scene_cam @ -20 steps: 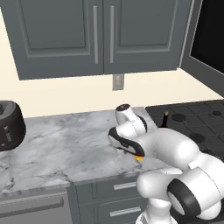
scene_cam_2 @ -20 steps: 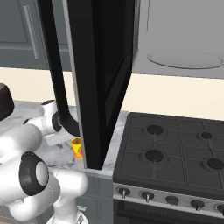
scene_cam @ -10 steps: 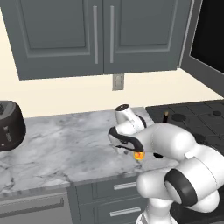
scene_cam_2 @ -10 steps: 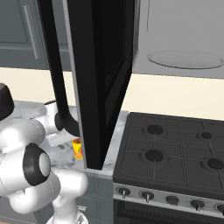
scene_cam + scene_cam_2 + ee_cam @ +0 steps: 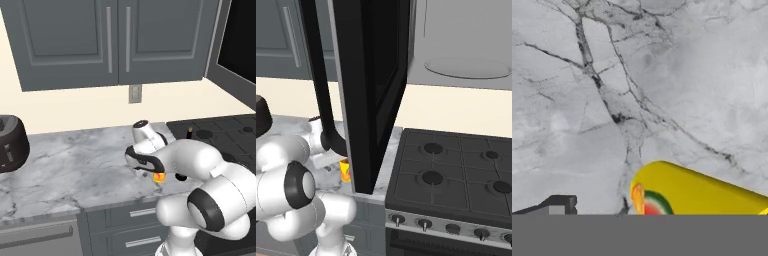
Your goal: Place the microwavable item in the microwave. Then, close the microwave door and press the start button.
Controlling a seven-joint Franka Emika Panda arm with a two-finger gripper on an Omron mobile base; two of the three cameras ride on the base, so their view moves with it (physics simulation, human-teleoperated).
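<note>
The yellow cup [image 5: 699,192] carries a round red-orange and green mark on its side; no lettering can be read on it. In the hand view its body runs lengthwise from lower centre toward the right edge, but whether it stands or lies on the marble I cannot tell. It sits on the marble counter [image 5: 75,170] near the front edge, just left of the black stove [image 5: 456,175]; in the left base view only an orange-and-yellow patch of the cup [image 5: 159,177] peeks from under the arm, and in the right base view the cup [image 5: 345,170] shows beside the lower corner of the microwave door [image 5: 368,90], which hangs swung open. The gripper [image 5: 142,167] hovers close over the cup with its fingers spread wide, holding nothing. Behind the door the microwave [image 5: 466,45] shows its pale interior and round turntable [image 5: 468,67]. A dark appliance [image 5: 10,142] stands at the counter's far left
</note>
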